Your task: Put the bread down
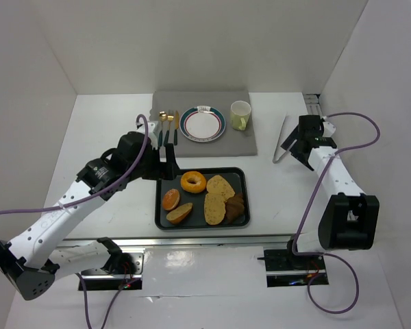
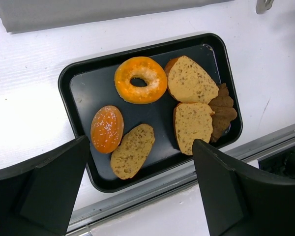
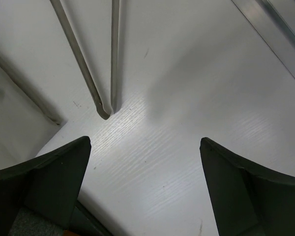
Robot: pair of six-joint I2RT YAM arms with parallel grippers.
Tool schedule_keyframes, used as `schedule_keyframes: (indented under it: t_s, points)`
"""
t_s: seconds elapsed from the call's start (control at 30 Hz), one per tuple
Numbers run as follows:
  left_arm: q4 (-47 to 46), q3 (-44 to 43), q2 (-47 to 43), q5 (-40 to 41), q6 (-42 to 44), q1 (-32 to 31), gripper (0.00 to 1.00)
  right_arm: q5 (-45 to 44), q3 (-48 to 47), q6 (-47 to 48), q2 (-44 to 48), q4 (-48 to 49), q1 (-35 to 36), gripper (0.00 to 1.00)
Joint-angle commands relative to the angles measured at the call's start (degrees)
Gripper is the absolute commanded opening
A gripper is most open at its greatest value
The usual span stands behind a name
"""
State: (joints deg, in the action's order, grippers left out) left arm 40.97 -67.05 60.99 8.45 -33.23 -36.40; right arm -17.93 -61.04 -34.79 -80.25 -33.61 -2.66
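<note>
A black tray (image 1: 243, 179) near the table's front holds several breads: an orange ring-shaped bagel (image 1: 193, 181), an orange seeded bun (image 1: 170, 199), an oval slice (image 1: 179, 213), two tan slices (image 1: 219, 186) and dark brown pieces (image 1: 236, 208). A white plate (image 1: 202, 124) with a coloured rim lies empty on a grey mat (image 1: 243, 140) behind the tray. My left gripper (image 1: 168, 159) is open and empty, above the tray's far left edge. In the left wrist view my left gripper (image 2: 140, 142) looks down on the bagel (image 2: 140, 79), bun (image 2: 107, 129) and oval slice (image 2: 132, 150). My right gripper (image 1: 296, 152) is open and empty at the right.
A pale green cup (image 1: 240, 114) and gold-and-dark cutlery (image 1: 168, 123) lie on the mat beside the plate. Metal tongs (image 1: 282, 140) lie on the table by my right gripper, and they show in the right wrist view (image 3: 113, 59). White walls enclose the table.
</note>
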Motion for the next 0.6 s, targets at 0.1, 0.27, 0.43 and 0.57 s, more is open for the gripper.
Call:
schedule_keyframes:
  t_s: [0.1,0.27,0.43,0.57]
  points:
    - [-1.51,-0.81,0.0,-1.33,0.63,0.81,0.99,-2.27,1.01,0.6,2.29,2.15,-0.16,0.99]
    - [-2.04,-0.28,1.14,-1.85,0.63,1.33,0.99,-2.28,2.05,1.73,0.36,3.79,-0.16,0.99]
    - [-3.08,0.42,1.15,-2.38,1.15,1.33,0.99,2.1,6.54,4.38,0.88,10.83,-0.16,0.99]
    - [-3.09,0.43,2.37,-3.0,1.15,1.33,0.99,3.33,4.88,6.48,-3.94,13.91,0.37,0.99]
